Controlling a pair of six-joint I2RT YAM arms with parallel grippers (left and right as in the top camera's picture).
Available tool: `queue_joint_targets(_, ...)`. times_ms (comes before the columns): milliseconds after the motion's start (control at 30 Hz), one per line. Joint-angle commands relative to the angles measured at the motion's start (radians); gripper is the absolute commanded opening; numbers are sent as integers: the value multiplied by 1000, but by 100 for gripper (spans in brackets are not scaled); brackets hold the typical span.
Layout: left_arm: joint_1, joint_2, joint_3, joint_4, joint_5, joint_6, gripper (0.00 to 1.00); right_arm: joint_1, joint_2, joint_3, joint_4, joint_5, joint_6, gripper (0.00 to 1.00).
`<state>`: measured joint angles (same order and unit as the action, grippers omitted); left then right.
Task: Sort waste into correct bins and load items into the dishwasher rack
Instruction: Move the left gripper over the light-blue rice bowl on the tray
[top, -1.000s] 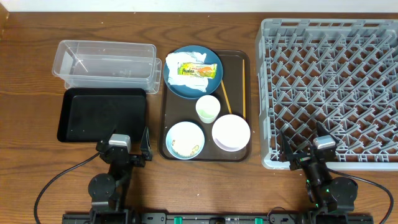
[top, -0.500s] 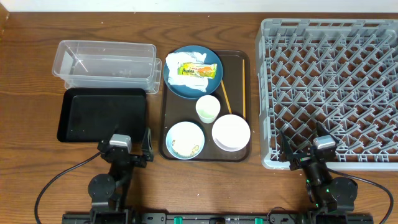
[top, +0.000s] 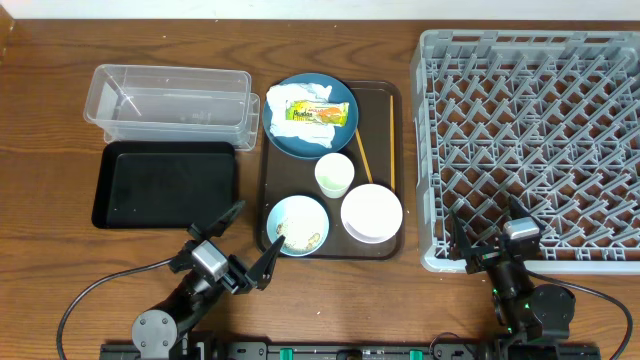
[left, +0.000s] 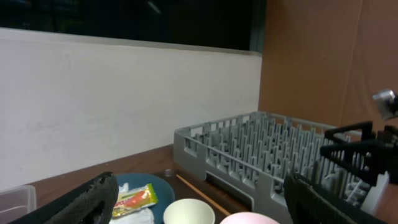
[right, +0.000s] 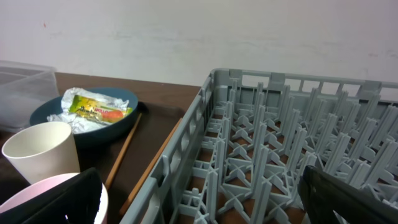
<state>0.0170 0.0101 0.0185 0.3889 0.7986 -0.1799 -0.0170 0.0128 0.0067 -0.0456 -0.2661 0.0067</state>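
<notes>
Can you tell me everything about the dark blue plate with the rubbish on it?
The dark blue plate is round and shallow with a smooth, slightly shiny surface, maybe ceramic or plastic. It sits at the far left end of the brown serving tray. Crumpled white tissue covers its left side, and a yellow, green and orange snack wrapper lies across the middle, partly on the tissue. A pale cup stands right at its near edge; whether they touch is unclear. No end effector is near it.

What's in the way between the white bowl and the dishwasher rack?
Nothing visible does. The white bowl sits at the right end of the brown tray, with only a narrow strip of bare table before the rack. It would just need lifting over the rack's side wall.
</notes>
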Motion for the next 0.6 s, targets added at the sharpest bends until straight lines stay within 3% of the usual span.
queue_joint_targets(0, -1, 15, 66, -21, -32, -43, 88, 11, -2, -1, -3, -4, -4, 99)
queue_joint_targets(167, 0, 164, 237, -302, -174, -3, 88, 11, -2, -1, -3, -4, -4, 99)
queue_joint_targets(367, 0, 543, 629, -733, -195, 241, 88, 11, -2, -1, -3, -4, -4, 99)
queue_joint_targets(500, 0, 807, 915, -1037, -300, 262, 88, 11, -2, -1, -3, -4, -4, 99)
queue_joint_targets(567, 0, 898, 1009, -1118, -309, 261, 88, 11, -2, -1, -3, -4, -4, 99)
